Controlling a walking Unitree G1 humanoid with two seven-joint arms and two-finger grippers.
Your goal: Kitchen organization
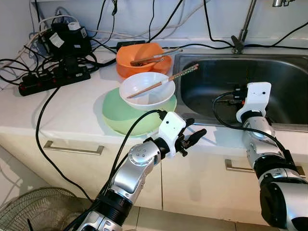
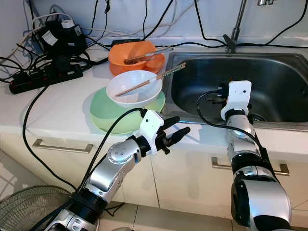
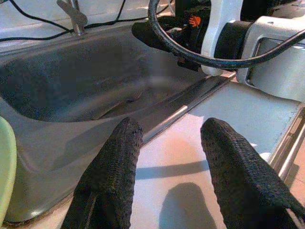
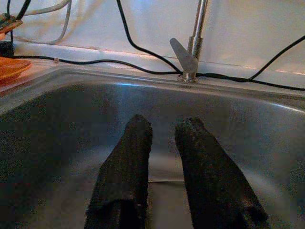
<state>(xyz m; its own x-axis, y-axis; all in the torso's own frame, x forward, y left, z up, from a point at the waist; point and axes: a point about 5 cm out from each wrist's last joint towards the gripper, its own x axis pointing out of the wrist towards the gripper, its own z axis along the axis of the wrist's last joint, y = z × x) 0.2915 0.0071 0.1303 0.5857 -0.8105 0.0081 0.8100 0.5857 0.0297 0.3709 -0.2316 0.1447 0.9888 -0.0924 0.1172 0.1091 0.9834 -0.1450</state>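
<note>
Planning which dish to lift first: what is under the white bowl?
The white bowl sits on a green plate, and chopsticks rest across the bowl. The plate's centre is covered by the bowl, so anything there is hidden.

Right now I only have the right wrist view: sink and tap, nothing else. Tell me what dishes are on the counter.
Observer: A white bowl with chopsticks across it sits on a green plate, to the left of the sink.
Operator: Say what is behind that stack.
Observer: An orange bowl with utensils lying in it, close to the wall.
Operator: Report the left gripper.
Observer: The left gripper is open and hovers above the counter's front edge, between the green plate and the sink, holding nothing.
</note>
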